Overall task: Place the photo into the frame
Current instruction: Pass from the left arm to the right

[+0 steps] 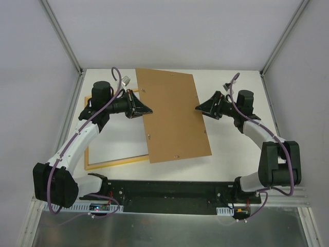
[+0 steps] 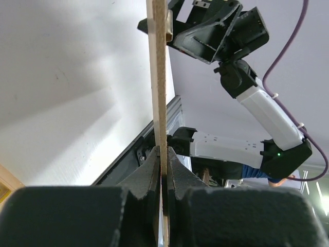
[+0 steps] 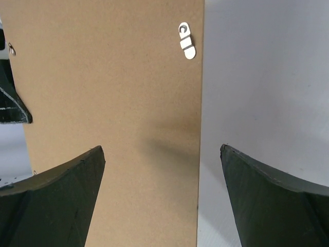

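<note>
— Where is the frame?
— Lower left of the top view: the frame (image 1: 115, 163) lies on the counter (image 1: 234, 146), with the photo (image 1: 118, 141) white side up inside.
— The fingers?
— The left fingers (image 2: 149, 170) pinch the hardboard panel (image 1: 172, 116). The right fingers (image 3: 61, 195) are spread astride its right edge.

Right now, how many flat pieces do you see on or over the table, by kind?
brown backing panel: 1
frame: 1
photo, white side up: 1
Total: 3
</note>
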